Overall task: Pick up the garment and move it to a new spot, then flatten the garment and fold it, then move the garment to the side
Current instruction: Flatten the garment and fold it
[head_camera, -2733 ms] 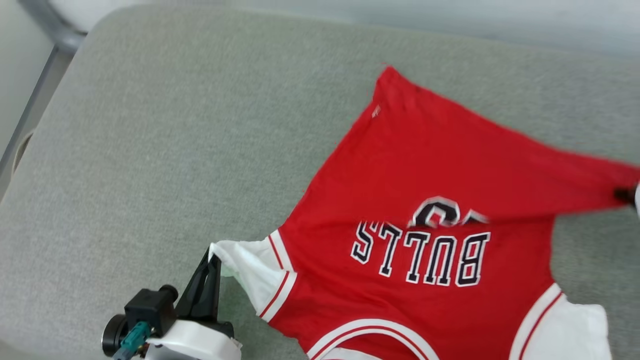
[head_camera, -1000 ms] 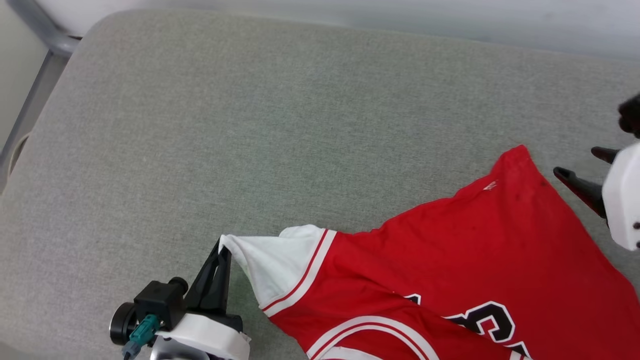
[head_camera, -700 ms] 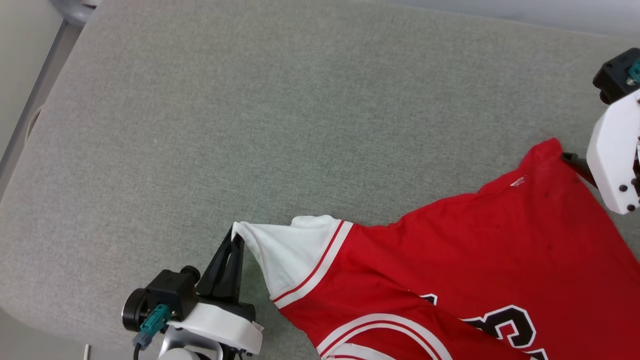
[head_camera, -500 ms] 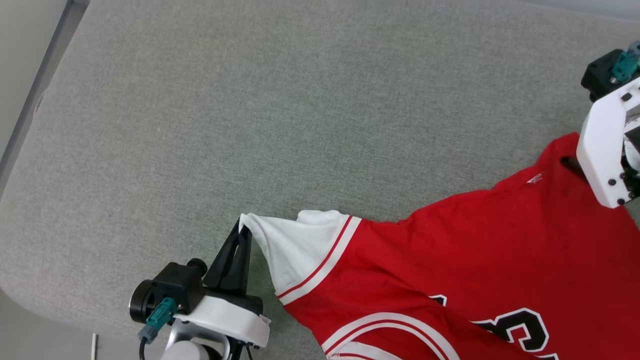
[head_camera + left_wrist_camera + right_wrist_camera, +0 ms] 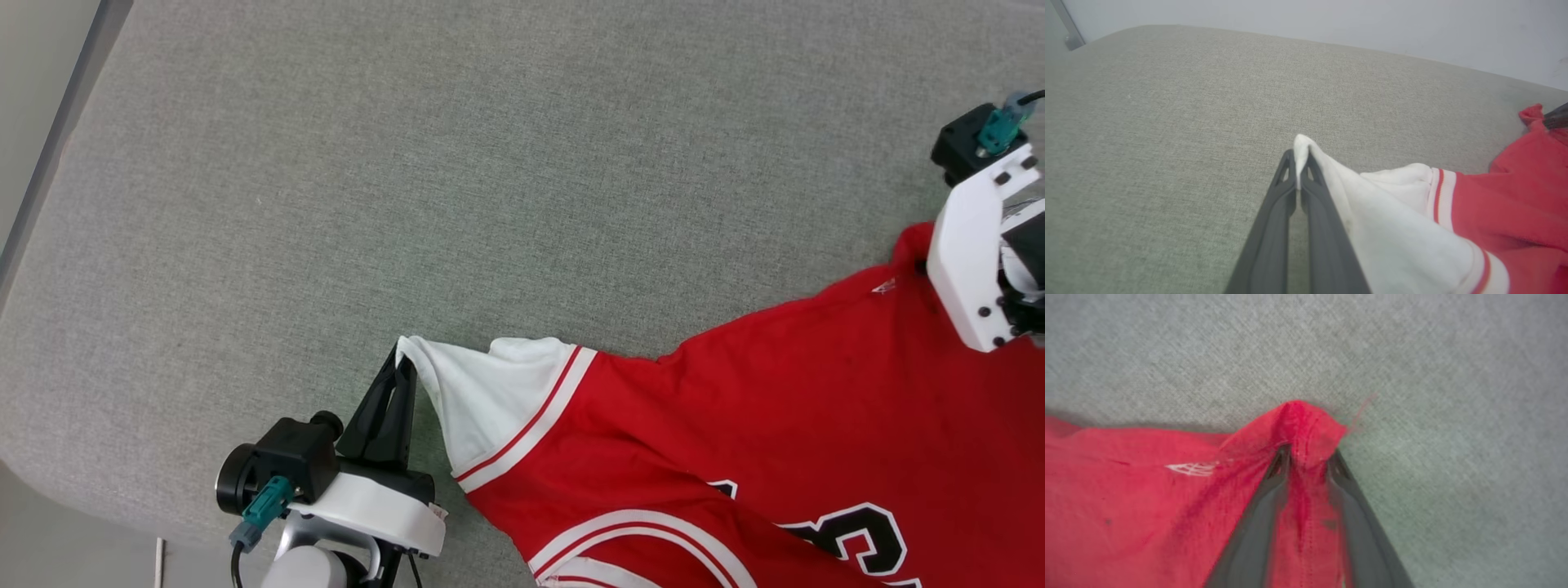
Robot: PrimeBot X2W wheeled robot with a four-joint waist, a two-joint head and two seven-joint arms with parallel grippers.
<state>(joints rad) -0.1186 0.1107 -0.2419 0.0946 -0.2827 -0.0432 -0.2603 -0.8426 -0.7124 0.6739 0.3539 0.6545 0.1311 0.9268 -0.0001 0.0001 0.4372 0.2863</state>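
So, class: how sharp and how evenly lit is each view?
Head view: sharp, evenly lit, no glare. Left wrist view: crisp, left gripper and white sleeve in focus. Right wrist view: blurred, fingers and jersey smeared.

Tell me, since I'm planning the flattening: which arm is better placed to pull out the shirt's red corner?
Right. The right gripper straddles that corner of the shirt; the left gripper is shut on the white sleeve.

The garment is red with white sleeves, red-white striped trim and black white-outlined numerals.
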